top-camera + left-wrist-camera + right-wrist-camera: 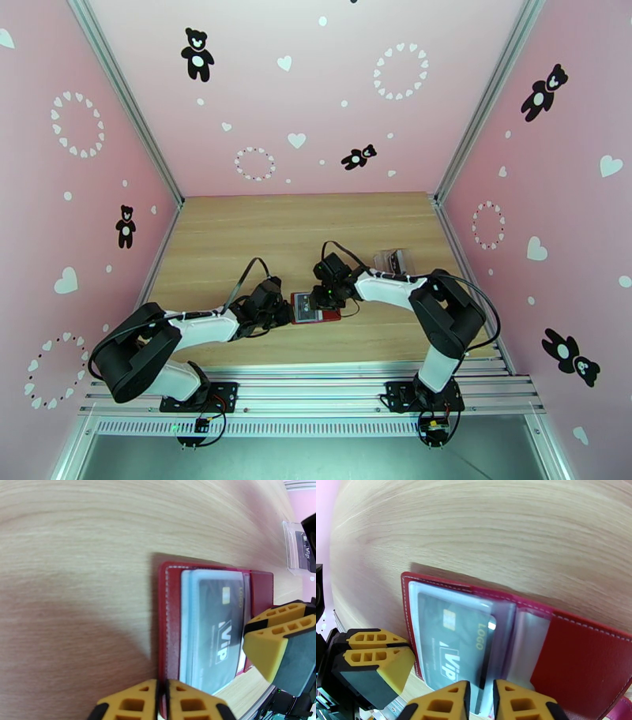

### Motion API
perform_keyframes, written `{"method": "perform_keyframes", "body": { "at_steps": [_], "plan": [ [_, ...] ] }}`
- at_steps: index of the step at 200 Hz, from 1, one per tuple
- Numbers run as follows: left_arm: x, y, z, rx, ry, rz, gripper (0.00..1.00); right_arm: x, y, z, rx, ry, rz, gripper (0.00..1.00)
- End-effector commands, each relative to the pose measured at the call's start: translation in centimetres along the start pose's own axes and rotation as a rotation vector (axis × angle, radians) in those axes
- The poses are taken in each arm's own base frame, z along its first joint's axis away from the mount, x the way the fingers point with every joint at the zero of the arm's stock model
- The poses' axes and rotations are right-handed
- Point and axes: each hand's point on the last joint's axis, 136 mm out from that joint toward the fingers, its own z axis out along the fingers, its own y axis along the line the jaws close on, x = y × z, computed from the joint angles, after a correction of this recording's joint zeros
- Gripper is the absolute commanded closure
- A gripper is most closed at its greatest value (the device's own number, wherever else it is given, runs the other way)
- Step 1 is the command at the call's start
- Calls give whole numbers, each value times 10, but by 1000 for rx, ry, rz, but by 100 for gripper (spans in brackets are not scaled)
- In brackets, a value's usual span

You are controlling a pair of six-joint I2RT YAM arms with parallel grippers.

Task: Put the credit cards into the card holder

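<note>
From above, the dark red leather-like card holder is found opened on the wood-grain surface between the left hand and right hand (fingertips too small to judge). In the left wrist view, its stitched edge is pinched by closed yellow fingers. In the right wrist view, a glossy dark credit card, half sleeved in clear plastic, lies beneath the right hand, its lower end hidden.

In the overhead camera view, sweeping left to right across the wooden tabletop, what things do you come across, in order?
left pincer → card holder → clear plastic case
</note>
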Motion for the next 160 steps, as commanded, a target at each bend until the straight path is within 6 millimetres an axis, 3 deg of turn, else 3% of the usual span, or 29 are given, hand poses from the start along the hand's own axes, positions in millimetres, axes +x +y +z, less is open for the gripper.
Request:
{"method": "perform_keyframes", "body": {
  "at_steps": [1,54,92,160],
  "plan": [
    [9,8,2,-27,26,7,86,-3,3,1,12,2,-13,76],
    [8,7,2,-23,24,7,86,1,-6,9,40,24,-13,78],
    [8,7,0,-22,21,7,87,5,-16,13,73,31,-14,86],
    [3,0,-11,-7,-1,16,86,8,-22,16,91,35,-14,90]
  ]
}}
